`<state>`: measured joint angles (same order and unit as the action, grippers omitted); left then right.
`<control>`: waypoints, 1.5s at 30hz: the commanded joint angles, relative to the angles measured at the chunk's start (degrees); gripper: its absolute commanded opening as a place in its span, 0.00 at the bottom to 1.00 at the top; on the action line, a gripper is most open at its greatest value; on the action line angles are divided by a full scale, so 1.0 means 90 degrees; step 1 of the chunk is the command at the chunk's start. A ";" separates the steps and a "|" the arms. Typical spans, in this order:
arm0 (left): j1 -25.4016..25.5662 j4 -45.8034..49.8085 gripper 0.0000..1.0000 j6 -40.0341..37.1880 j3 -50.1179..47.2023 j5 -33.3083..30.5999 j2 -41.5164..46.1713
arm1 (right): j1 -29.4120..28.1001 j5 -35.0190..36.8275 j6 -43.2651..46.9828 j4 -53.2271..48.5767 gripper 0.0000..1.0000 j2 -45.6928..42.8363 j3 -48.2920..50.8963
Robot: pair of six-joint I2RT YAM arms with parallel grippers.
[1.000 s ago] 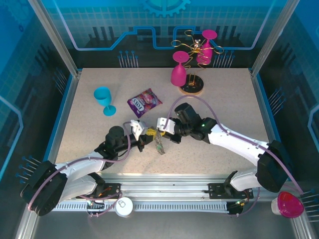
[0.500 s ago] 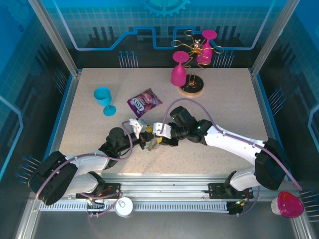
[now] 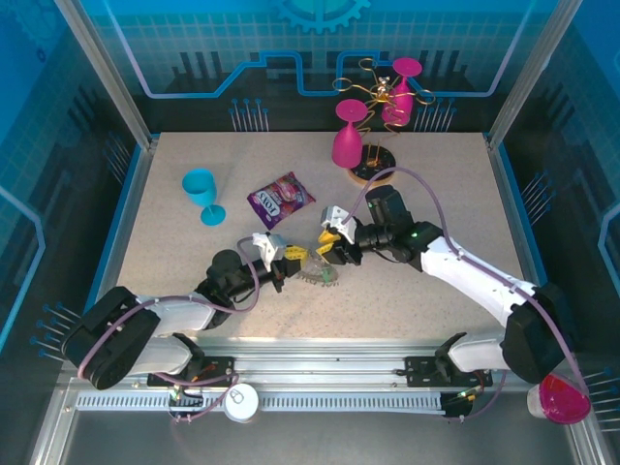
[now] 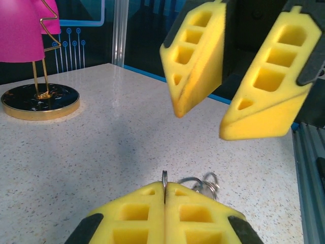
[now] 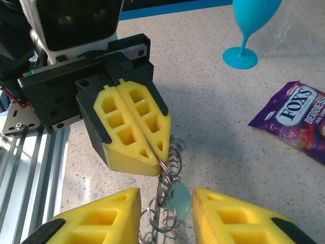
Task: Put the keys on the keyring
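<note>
Keyring (image 5: pixel 171 152) pinched edgewise in closed left gripper (image 5: pixel 154 161), mid-bench towards near edge. Right gripper (image 5: pixel 165 203) half-spread, empty, pale key (image 5: pixel 179 197) framed between jaws. Threading step judged in hand; key regrasp called for next.

Top view fixed high behind the near edge, looking down over the whole surface (image 3: pixel 465 184), left wrist view low and close, facing the right jaws, right wrist view close, facing the left jaws, all sharing the keyring (image 3: pixel 318 275)
</note>
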<state>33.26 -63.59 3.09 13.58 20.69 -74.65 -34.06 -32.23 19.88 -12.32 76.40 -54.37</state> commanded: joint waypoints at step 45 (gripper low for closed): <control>-0.0299 -0.1537 0.00 0.0555 -0.0242 0.0609 -0.0309 | -0.1005 0.1220 -0.0365 0.2716 0.47 0.0770 0.1333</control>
<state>30.89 -72.79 7.62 11.11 24.99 -76.88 -42.35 -21.02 17.89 8.91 82.98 -43.11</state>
